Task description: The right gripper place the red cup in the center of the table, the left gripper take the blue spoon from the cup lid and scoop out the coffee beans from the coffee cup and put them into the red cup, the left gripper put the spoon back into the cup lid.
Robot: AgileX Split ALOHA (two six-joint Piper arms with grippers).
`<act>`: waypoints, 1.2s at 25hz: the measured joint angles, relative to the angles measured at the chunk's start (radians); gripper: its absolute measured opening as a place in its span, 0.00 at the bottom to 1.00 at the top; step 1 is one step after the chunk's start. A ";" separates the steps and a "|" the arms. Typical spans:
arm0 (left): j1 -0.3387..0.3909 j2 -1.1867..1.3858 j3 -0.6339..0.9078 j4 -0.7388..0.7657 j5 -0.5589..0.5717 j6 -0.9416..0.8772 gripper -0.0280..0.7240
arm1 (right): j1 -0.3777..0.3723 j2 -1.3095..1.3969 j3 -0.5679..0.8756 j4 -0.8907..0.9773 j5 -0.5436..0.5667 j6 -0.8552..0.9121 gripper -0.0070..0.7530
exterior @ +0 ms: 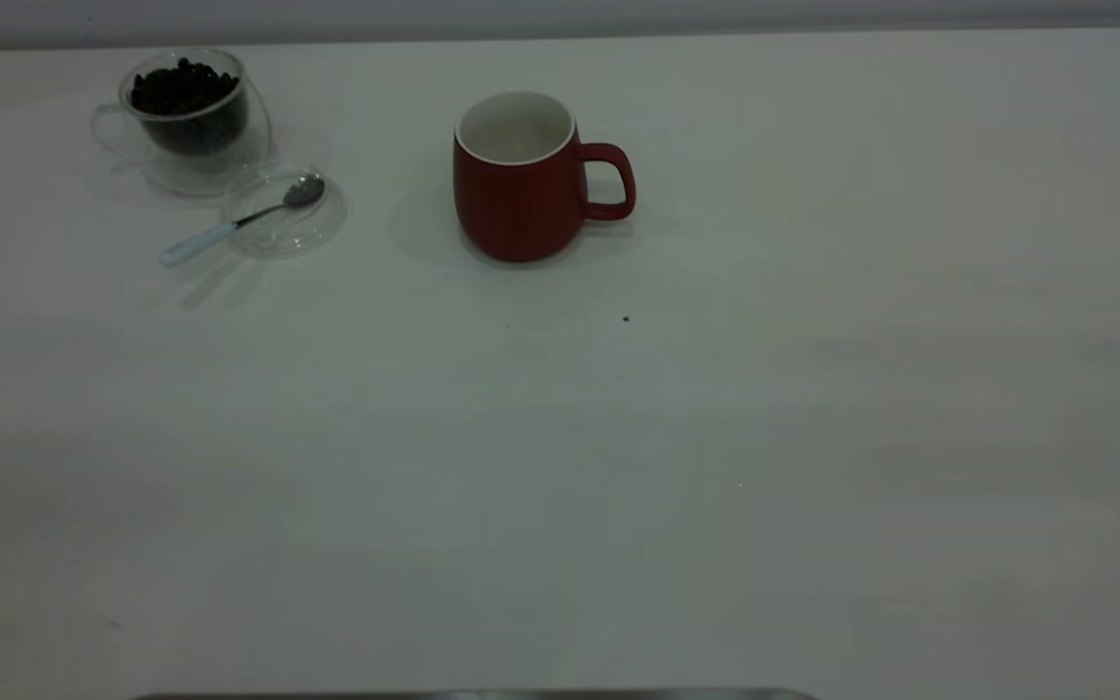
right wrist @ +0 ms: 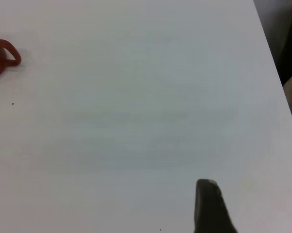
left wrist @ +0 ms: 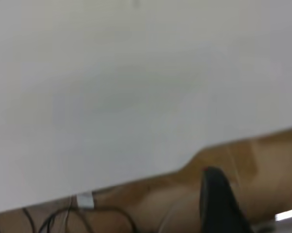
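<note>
The red cup (exterior: 518, 185) stands upright near the middle of the table's (exterior: 618, 467) far part, handle to the right, apparently empty; its handle shows in the right wrist view (right wrist: 5, 56). The coffee cup (exterior: 195, 112) holds coffee beans (exterior: 183, 87) at the far left. The cup lid (exterior: 285, 216) lies beside it. The blue spoon (exterior: 229, 226) rests with its bowl in the lid and its handle over the rim. Neither arm shows in the exterior view. My left gripper (left wrist: 255, 187) is open and empty beyond the table's edge. My right gripper (right wrist: 252, 196) is open and empty over bare table, far from the red cup.
A small dark speck (exterior: 626, 318) lies in front of the red cup. A grey bar (exterior: 472, 695) runs along the near edge. In the left wrist view, wooden floor (left wrist: 233, 155) and cables (left wrist: 63, 218) lie past the table's edge.
</note>
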 joint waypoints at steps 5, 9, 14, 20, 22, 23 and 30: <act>0.000 -0.098 0.000 0.007 0.000 -0.037 0.60 | 0.000 0.000 0.000 0.000 0.000 0.000 0.62; 0.000 -0.128 0.000 0.007 0.001 -0.039 0.60 | 0.000 0.000 0.000 0.000 0.000 0.000 0.62; 0.000 -0.138 0.000 0.007 0.001 -0.039 0.60 | 0.000 0.000 0.000 0.000 0.000 0.000 0.62; 0.007 -0.178 0.000 0.008 0.002 -0.039 0.60 | 0.000 0.000 0.000 0.000 0.000 0.000 0.62; 0.009 -0.178 0.000 0.008 0.002 -0.039 0.60 | 0.000 0.000 0.000 0.000 0.000 0.000 0.62; 0.013 -0.178 0.000 0.008 0.002 -0.039 0.60 | 0.000 0.000 0.000 0.000 0.000 0.000 0.62; 0.084 -0.178 0.000 0.008 0.002 -0.039 0.60 | 0.000 0.000 0.000 0.000 0.000 0.000 0.62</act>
